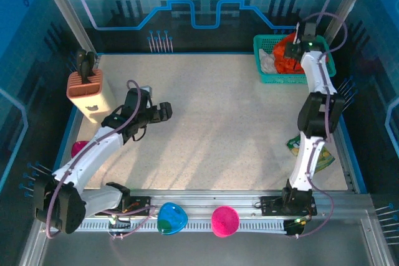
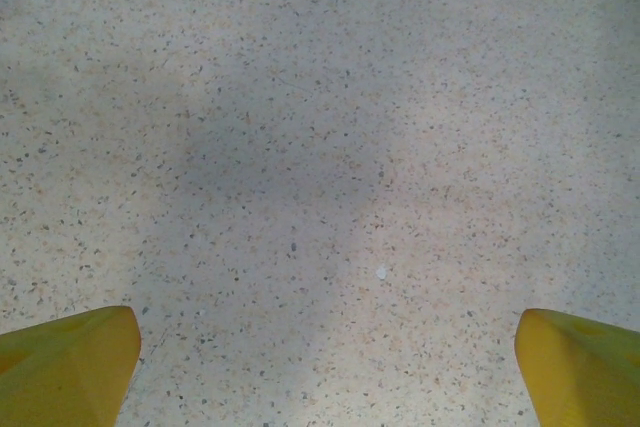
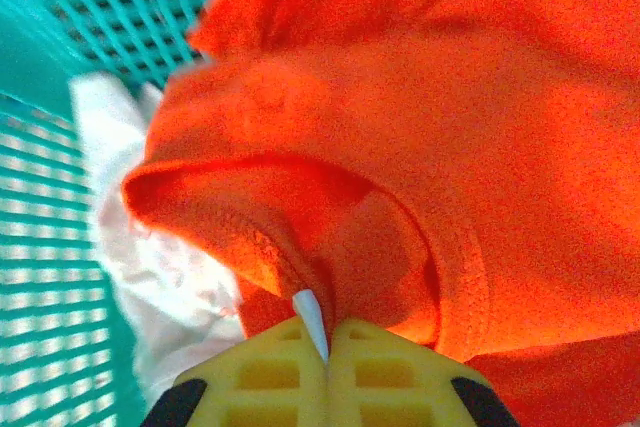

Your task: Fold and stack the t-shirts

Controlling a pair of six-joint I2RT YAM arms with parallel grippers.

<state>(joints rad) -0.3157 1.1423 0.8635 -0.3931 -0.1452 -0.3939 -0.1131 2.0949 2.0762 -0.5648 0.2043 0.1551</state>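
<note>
So the right gripper (image 3: 327, 335) is down in the basket (image 3: 60, 47), with its yellow fingers (image 3: 265, 372) pressed together on a rolled fold of the orange shirt (image 3: 430, 117). A little white sliver (image 3: 312, 319) pokes up from the seam between the tips, and I can't tell what it is. The orange shirt is all bunched up, spreading out ahead of the tips and off to their right. The white shirt (image 3: 165, 267) is crumpled just left of the fingers, touching the orange one and partly tucked under it, with basket mesh further left again.

The top camera shows the same deal, both shirts lying inside the basket.

The left gripper (image 2: 325, 367) is well apart from the basket, over the table (image 2: 320, 147). Its fingers (image 2: 70, 372) are spread wide, with just bare speckled tabletop between and ahead of them.
</note>
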